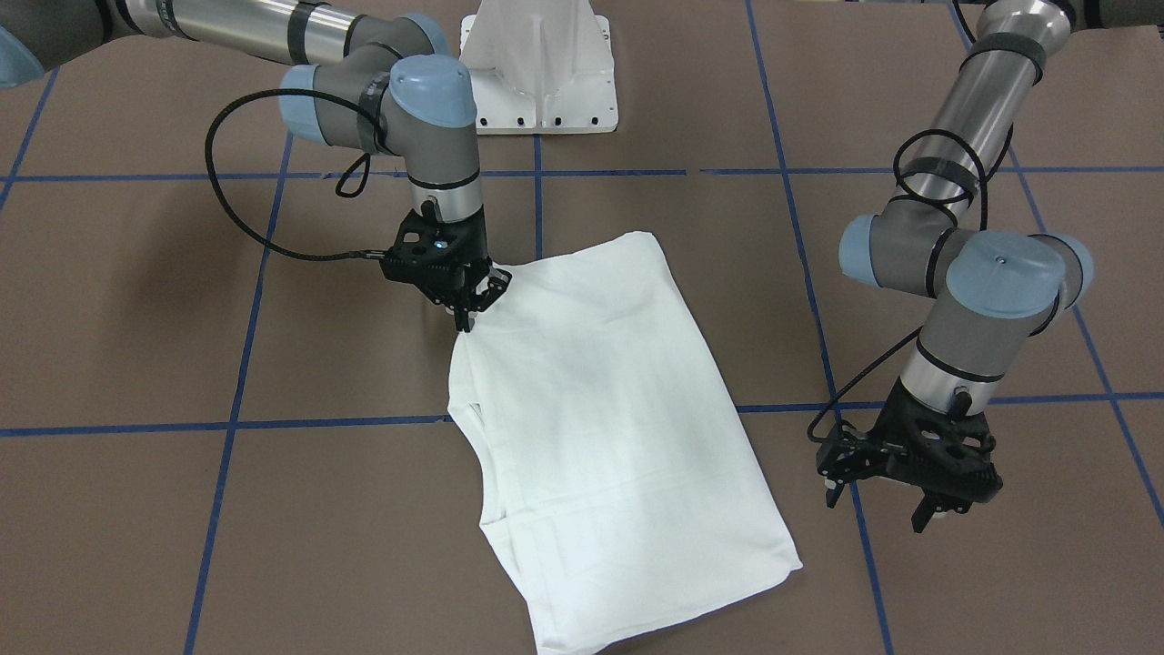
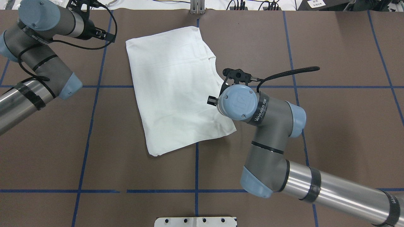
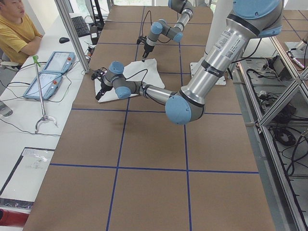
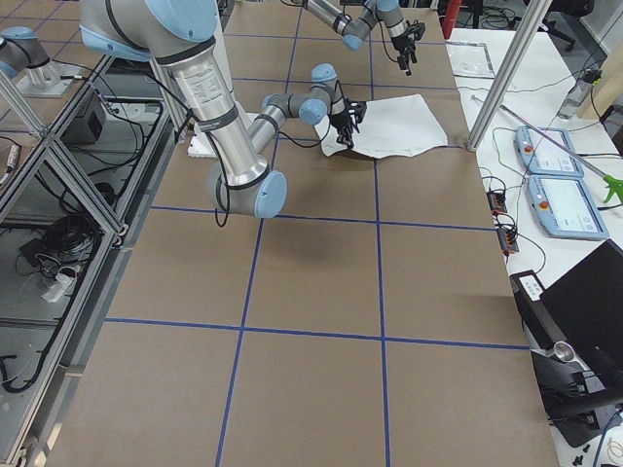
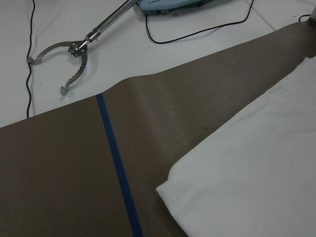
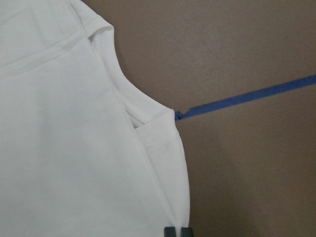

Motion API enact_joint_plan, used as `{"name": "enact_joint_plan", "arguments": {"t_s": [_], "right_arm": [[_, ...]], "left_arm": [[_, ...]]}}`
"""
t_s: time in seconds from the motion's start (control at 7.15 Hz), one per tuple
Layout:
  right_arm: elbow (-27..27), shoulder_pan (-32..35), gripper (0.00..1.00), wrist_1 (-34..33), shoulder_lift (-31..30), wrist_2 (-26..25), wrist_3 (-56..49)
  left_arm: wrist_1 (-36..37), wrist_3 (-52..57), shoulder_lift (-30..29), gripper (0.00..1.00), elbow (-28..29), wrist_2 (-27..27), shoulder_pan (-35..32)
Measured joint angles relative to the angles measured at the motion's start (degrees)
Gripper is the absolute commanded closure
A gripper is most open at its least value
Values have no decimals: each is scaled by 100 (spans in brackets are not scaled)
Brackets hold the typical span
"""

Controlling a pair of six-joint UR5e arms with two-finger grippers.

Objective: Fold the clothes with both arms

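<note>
The white shirt [image 1: 600, 409] lies folded into a rough rectangle in the middle of the brown table, its plain side up; no print shows. It also shows in the overhead view [image 2: 173, 88]. My right gripper [image 1: 466, 318] points down at the shirt's edge near the collar notch. In the right wrist view its pads [image 6: 170, 232] are pressed together on the shirt's edge [image 6: 180, 197]. My left gripper [image 1: 875, 512] is open and empty. It hovers above bare table beside the shirt's far corner [image 5: 170, 190], apart from the cloth.
The white pedestal base [image 1: 538, 68] stands at the robot's side of the table. Blue tape lines [image 2: 91, 126] cross the tabletop. Beyond the table's far edge lie a metal grabber tool [image 5: 74, 49] and teach pendants [image 3: 48, 72]; a person [image 3: 17, 29] sits there.
</note>
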Motion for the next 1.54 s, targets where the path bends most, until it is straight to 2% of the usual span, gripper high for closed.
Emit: {"name": "enact_joint_plan", "arguments": {"t_s": [0.14,0.42,0.56,0.84,0.98,1.12,1.26,1.54], "right_arm": [[433,-310,100,-113,-308,-271,171],[702,-740,100,-179,-540,-659,496],[717,-816,100,-184,-565,-721,534],[721,-847,100,-187,-576,-757,553],[722,-849,100,-187,-576,-760,555],[722,-850,100,-187,-574,-761,555],[728,-850,100,-187,-571,-761,555],[732,-850,100,-187,-569,-761,556]], "left_arm": [[4,-8,54,0,-138,-190,2],[43,-439,478,0,-953,-739,65],[64,-875,831,0,-1595,-905,276],[85,-1837,1825,0,-3075,-902,1052],[88,-2266,2253,0,-3587,-646,1522],[86,-2758,2531,5,-3860,-234,2067],[83,-3251,2626,17,-3927,169,2573],[82,-3873,2609,17,-3862,651,3125]]}}
